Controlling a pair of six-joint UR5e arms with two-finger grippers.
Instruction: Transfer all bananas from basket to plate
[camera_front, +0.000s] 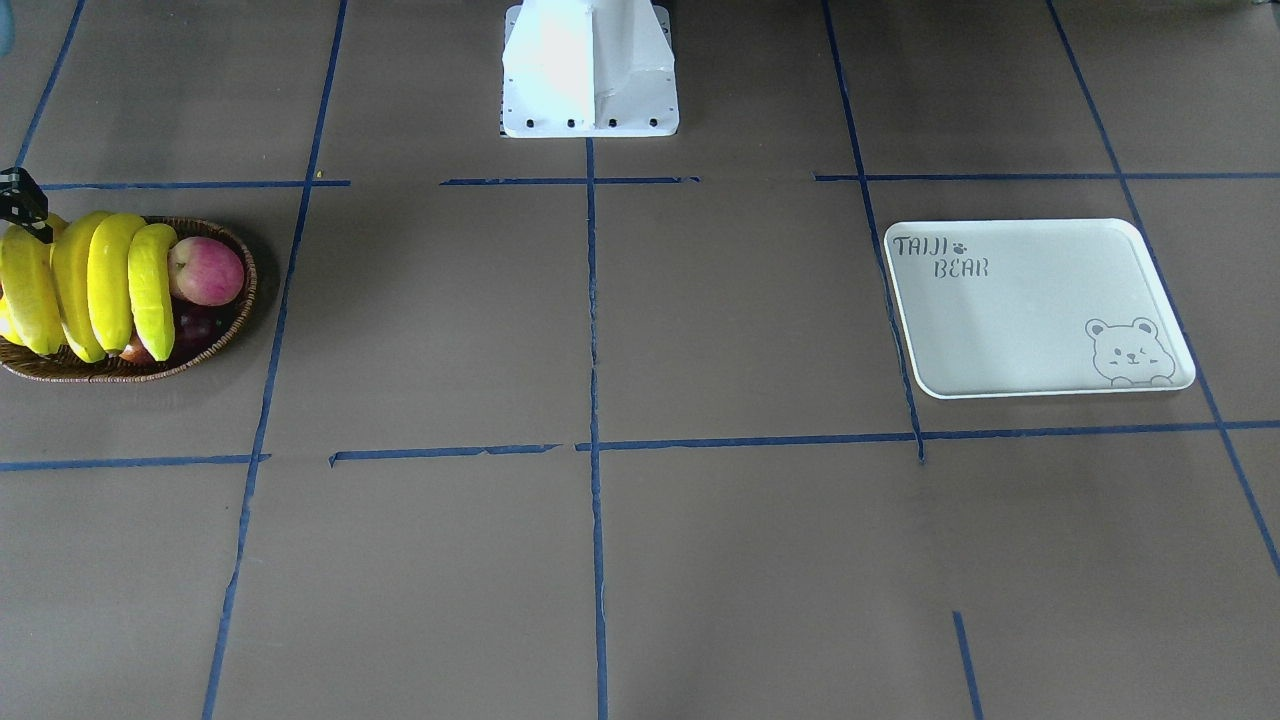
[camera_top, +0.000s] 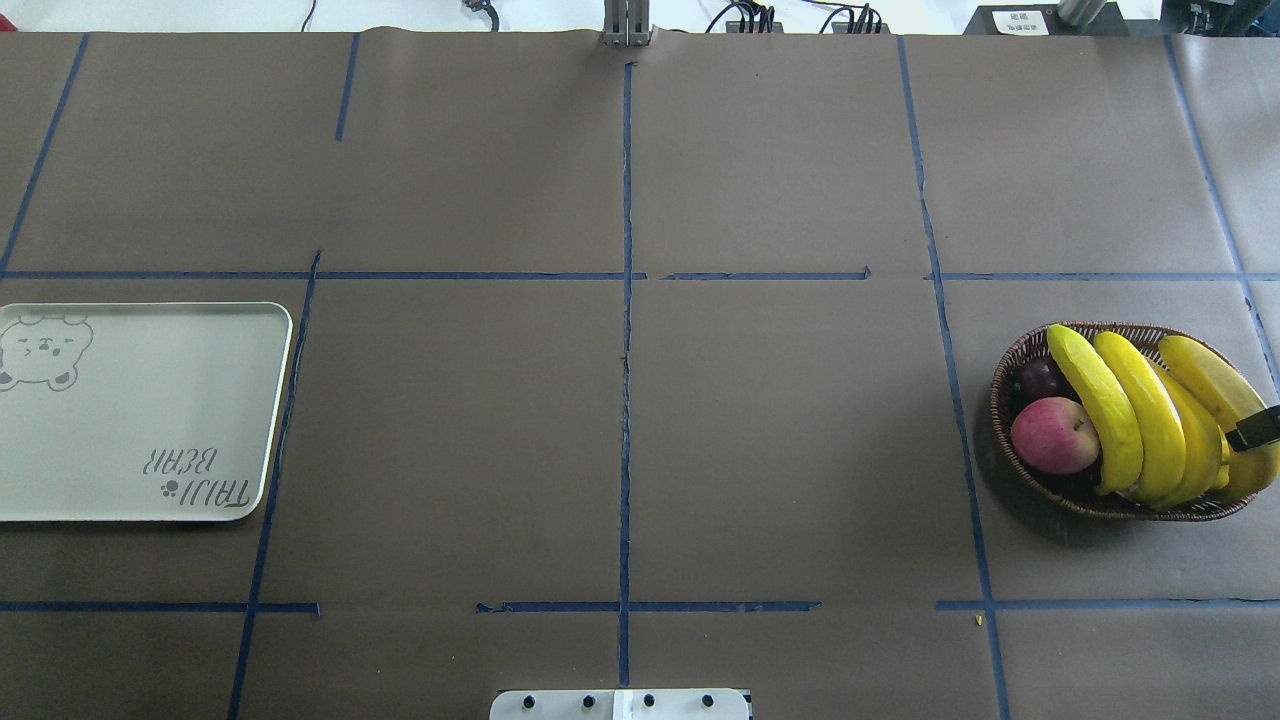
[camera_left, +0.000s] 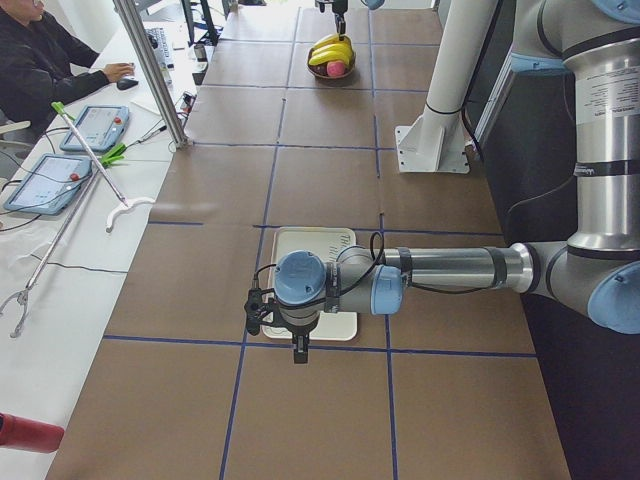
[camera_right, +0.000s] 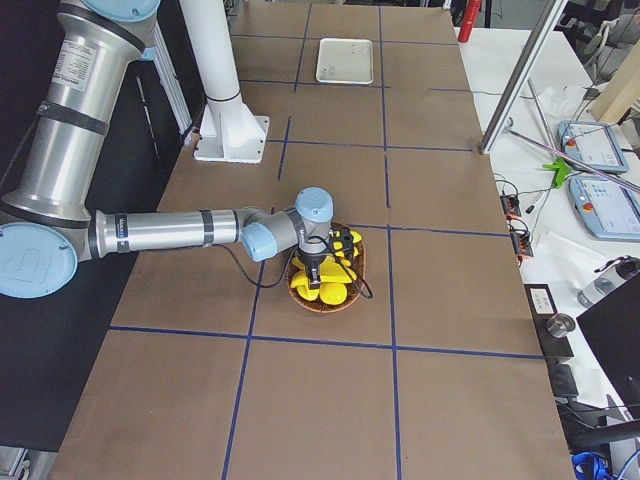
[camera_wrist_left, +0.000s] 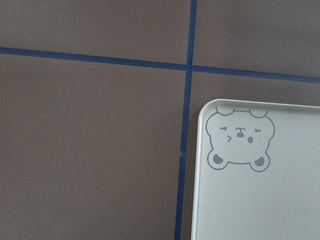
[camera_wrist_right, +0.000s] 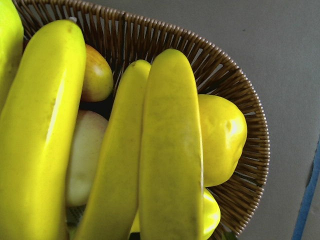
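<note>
Jaws of the right gripper (camera_right: 318, 275) hang directly over the fruit, yet from where I stand I cannot tell whether they are spread or pressed together. Only a black sliver pokes in at the edge of the overhead and front views, and the right wrist camera shows none of them. The left gripper (camera_left: 300, 352) is wholly outside the overhead and front views. It points down at the near end of the plate (camera_top: 130, 420) and shows only from the side, so I cannot tell how its jaws stand either.

All four bananas (camera_top: 1145, 415) lie in the basket (camera_top: 998, 420), side by side on top of the other fruit, spanning nearly the basket's width. A red-pink apple (camera_top: 1053, 435) sits just beside them on the side toward the middle of the worktop (camera_top: 450, 430), with a dark fruit (camera_top: 1040, 378) touching it. Through the right wrist camera a plump yellow fruit (camera_wrist_right: 222, 135) shows under the bananas, against the wicker wall.

The plate lies flat at the robot's left end of the worktop, well apart from the basket, with its grey lettering and bear cartoon (camera_wrist_left: 240, 142) in plain sight. Blue tape lines (camera_top: 627, 300) cross the brown surface. A person (camera_left: 40, 60) sits at a side desk beyond the worktop's edge.
</note>
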